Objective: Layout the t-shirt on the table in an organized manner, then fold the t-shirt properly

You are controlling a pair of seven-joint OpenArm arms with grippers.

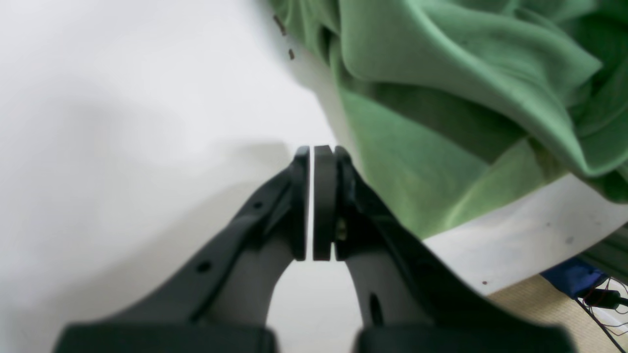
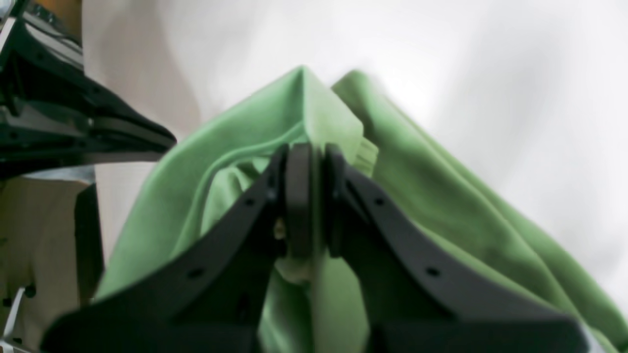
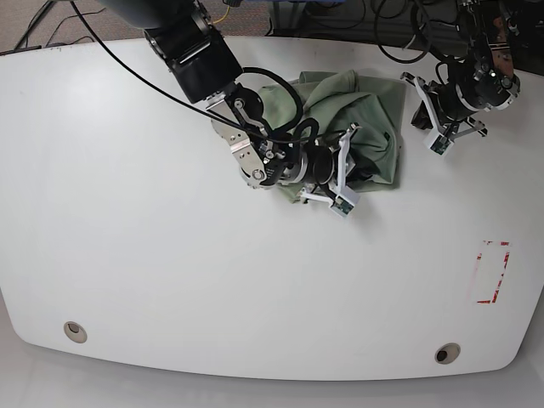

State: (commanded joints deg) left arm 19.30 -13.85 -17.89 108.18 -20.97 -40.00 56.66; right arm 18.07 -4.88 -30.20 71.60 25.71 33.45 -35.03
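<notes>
Base view shows the t-shirt crumpled in a heap on the far middle of the table. The right gripper is closed on a fold of the cloth. The left gripper holds nothing, its jaws nearly together, just beside the shirt's edge over bare table
</notes>
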